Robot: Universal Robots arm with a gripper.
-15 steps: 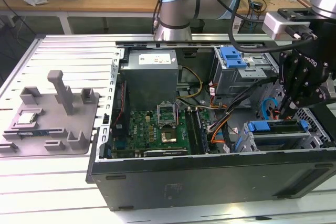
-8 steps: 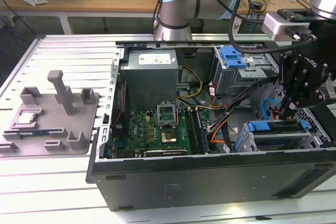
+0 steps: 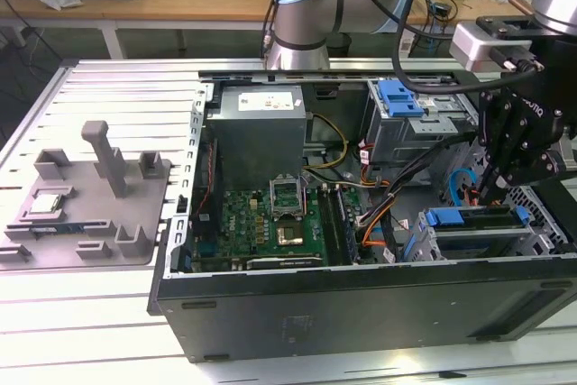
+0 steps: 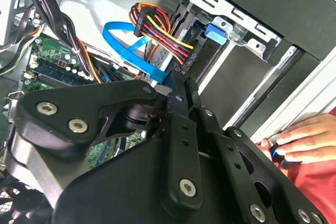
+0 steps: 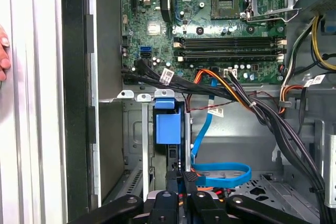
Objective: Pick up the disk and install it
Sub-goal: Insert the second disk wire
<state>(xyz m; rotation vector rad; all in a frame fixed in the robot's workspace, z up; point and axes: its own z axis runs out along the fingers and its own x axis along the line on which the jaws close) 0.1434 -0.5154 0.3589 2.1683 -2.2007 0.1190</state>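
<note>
The disk (image 3: 469, 217) sits on edge in the drive cage at the case's front corner, on the exterior view's right, with its blue carrier frame showing. Its blue end (image 5: 168, 124) faces out of the cage slot in the first wrist view. In the second wrist view, red, yellow and black power wires run to the disk (image 4: 214, 31). My black gripper (image 3: 487, 189) hangs just above the cage. Its fingers are shut, with a thin orange-red wire seen between them (image 5: 183, 174). The tips (image 4: 178, 85) are close to the disk's cabled end and a blue flat cable (image 4: 131, 45).
The open case holds a motherboard (image 3: 270, 218), a power supply (image 3: 261, 123) and a second cage with a blue latch (image 3: 401, 96). Cable bundles (image 5: 252, 103) cross beside the drive cage. A grey fixture (image 3: 90, 205) lies on the exterior view's left. A person's hand (image 4: 304, 140) rests outside the case wall.
</note>
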